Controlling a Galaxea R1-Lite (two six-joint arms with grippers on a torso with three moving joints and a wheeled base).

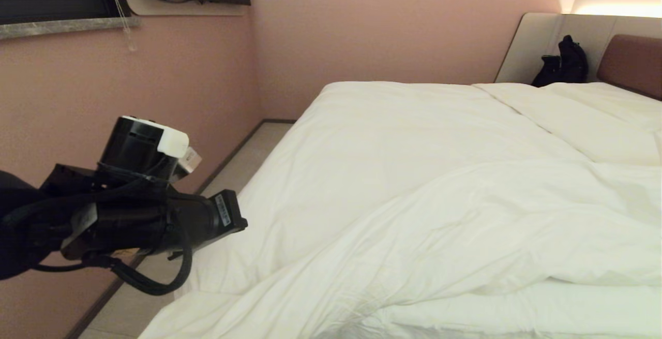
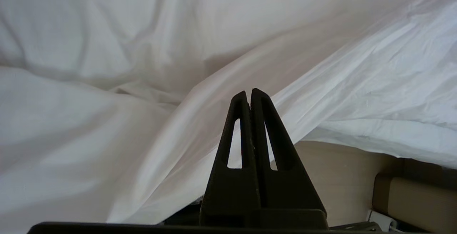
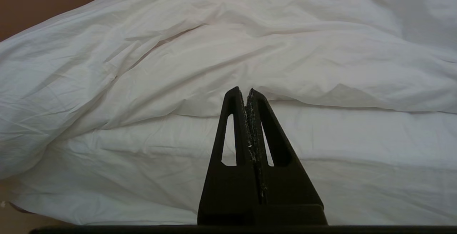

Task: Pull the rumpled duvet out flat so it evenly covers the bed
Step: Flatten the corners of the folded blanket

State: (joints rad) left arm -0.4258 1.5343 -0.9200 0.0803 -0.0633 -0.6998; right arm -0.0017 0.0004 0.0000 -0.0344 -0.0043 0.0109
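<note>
The white duvet [image 1: 465, 215] lies rumpled on the bed [image 1: 630, 63], with a thick fold running across the near half and its near edge bunched up. My left arm [image 1: 155, 215] hangs beside the bed's near left corner. In the left wrist view my left gripper [image 2: 250, 93] is shut and holds nothing; it points at a hanging fold of the duvet [image 2: 200, 119] just ahead. My right gripper [image 3: 246, 91] is shut and empty too, and faces the duvet's edge [image 3: 214, 66] above the mattress sheet [image 3: 357, 137].
A pink wall [image 1: 155, 85] runs close along the bed's left side, leaving a narrow strip of floor [image 1: 243, 158]. A black bag stands by the headboard. The beige floor shows past the duvet.
</note>
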